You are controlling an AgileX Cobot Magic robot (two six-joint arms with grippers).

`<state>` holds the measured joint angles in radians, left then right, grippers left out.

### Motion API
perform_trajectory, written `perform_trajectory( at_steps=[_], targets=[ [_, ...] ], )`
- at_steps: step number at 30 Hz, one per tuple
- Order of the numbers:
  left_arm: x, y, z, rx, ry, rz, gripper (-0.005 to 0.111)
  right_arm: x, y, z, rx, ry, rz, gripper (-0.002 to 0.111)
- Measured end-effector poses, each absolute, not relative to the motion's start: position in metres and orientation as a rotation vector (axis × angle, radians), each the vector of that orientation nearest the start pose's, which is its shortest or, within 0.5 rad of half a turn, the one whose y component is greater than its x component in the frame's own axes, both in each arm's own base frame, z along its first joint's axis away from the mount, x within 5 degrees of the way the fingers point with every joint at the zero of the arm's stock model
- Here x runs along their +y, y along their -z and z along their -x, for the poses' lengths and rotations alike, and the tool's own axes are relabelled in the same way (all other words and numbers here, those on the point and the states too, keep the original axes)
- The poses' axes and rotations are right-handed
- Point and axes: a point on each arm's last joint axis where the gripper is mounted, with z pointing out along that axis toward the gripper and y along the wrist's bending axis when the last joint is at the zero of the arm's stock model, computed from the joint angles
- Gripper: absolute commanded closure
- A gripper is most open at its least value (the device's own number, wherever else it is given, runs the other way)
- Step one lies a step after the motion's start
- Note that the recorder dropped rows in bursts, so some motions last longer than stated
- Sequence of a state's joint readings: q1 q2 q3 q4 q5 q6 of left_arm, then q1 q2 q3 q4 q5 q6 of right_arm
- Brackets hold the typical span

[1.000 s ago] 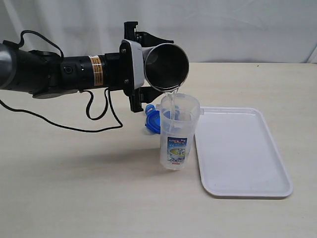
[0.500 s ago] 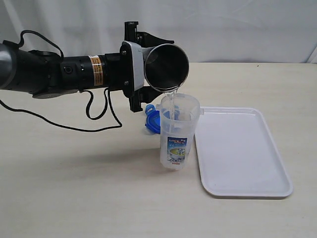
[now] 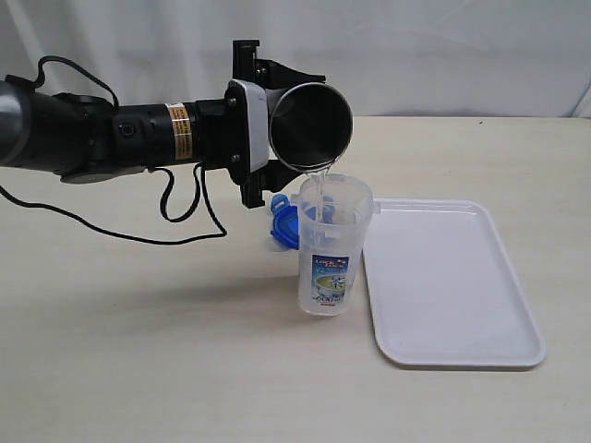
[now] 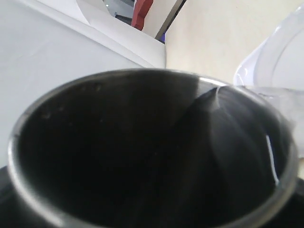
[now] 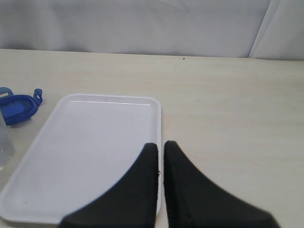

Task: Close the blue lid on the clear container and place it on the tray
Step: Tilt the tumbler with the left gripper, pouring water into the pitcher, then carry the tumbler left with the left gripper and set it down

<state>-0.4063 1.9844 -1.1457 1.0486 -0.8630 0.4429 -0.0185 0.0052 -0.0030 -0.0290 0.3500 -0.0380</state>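
A pale desk [image 3: 138, 369] runs back to a white curtain [image 3: 443, 46]. Nearest me lies the tray [image 3: 462, 355], bare, and the right jaws hang well away from it, pressed together and empty. Just beside the tray stands the clear container [image 3: 331, 249], upright and uncapped. The blue lid [image 3: 284, 226] lies on the desk right behind it. Above, the left jaws grip the steel cup [image 3: 311, 125], tipped so a thin stream of water [image 3: 319, 189] falls into the container's mouth. I judge I'm mid-pour, so lidding must wait. I'd hold the cup's lip centred over the mouth, tilt slowly, and right it only once the stream stops, without nudging the rim.
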Motion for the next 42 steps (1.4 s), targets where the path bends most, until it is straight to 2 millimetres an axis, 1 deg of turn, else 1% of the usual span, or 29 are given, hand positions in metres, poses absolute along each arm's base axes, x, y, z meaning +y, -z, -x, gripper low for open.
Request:
perform_trajectory(
  at_steps=[14, 22, 26, 29, 31, 34, 37, 40, 42],
  targets=[
    [-0.219, -0.196, -0.356, 0.726, -0.001, -1.578, 0.107, -0.002, -0.182, -0.054, 1.836, 0.068, 0.036, 0.104],
    [-0.219, -0.196, -0.356, 0.822, 0.089, -1.531, 0.107, -0.002, -0.182, -0.054, 1.836, 0.068, 0.036, 0.104],
    [-0.219, -0.196, -0.357, 0.929, 0.191, -1.471, 0.107, -0.002, -0.182, -0.054, 1.836, 0.068, 0.036, 0.104],
    [-0.218, -0.197, -0.359, 1.05, 0.283, -1.381, 0.107, -0.002, -0.182, -0.054, 1.836, 0.068, 0.036, 0.104],
    [-0.216, -0.197, -0.363, 1.146, 0.313, -1.307, 0.107, -0.002, -0.182, -0.054, 1.836, 0.068, 0.036, 0.104],
    [-0.21, -0.196, -0.371, 1.311, 0.325, -1.158, 0.107, -0.002, -0.182, -0.054, 1.836, 0.068, 0.036, 0.104],
    [-0.201, -0.195, -0.381, 1.468, 0.319, -0.964, 0.107, -0.002, -0.182, -0.054, 1.836, 0.068, 0.036, 0.104],
    [-0.187, -0.196, -0.392, 1.555, 0.322, -0.795, 0.107, -0.002, -0.182, -0.054, 1.836, 0.068, 0.036, 0.104],
    [-0.173, -0.199, -0.401, 1.6, 0.339, -0.683, 0.107, -0.002, -0.182, -0.054, 1.836, 0.068, 0.036, 0.104]
  ],
)
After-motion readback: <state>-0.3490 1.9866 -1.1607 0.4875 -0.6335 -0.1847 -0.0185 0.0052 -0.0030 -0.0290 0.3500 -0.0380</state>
